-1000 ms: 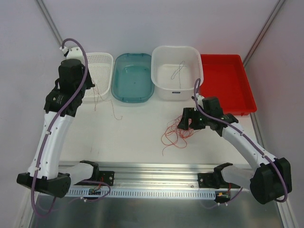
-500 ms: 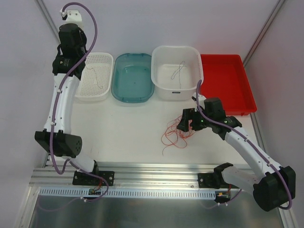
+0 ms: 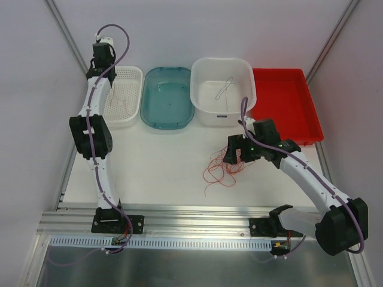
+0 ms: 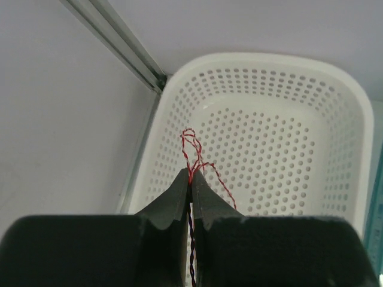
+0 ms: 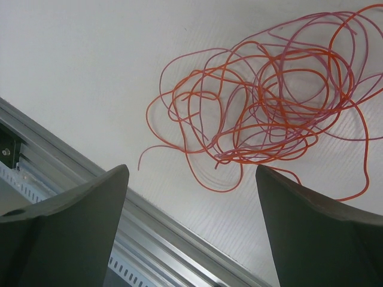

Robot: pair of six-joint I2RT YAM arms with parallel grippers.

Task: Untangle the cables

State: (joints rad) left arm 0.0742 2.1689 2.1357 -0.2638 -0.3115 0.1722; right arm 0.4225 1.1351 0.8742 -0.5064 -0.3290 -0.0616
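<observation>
Item: right gripper (image 5: 191, 173). Stands with fingers spread wide, grasping nothing, well above white tabletop (image 3: 161, 167).

Item: tangle of thin red and orange cables (image 5: 269, 101). Lies in loose overlapping loops on tabletop, below and just ahead of that gripper's fingertips.

Item: left gripper (image 4: 191, 177). Pinches thin twisted red-and-white cable (image 4: 192, 149); short loop pokes out beyond fingertips.

Item: white perforated plastic basket (image 4: 335, 119). Sits directly beneath left gripper.

Items beyond right gripper: teal translucent oval tub (image 3: 158, 104); white square plastic tub (image 3: 206, 75) holding pale grey wire (image 3: 224, 89); red plastic tray (image 3: 287, 107).
</observation>
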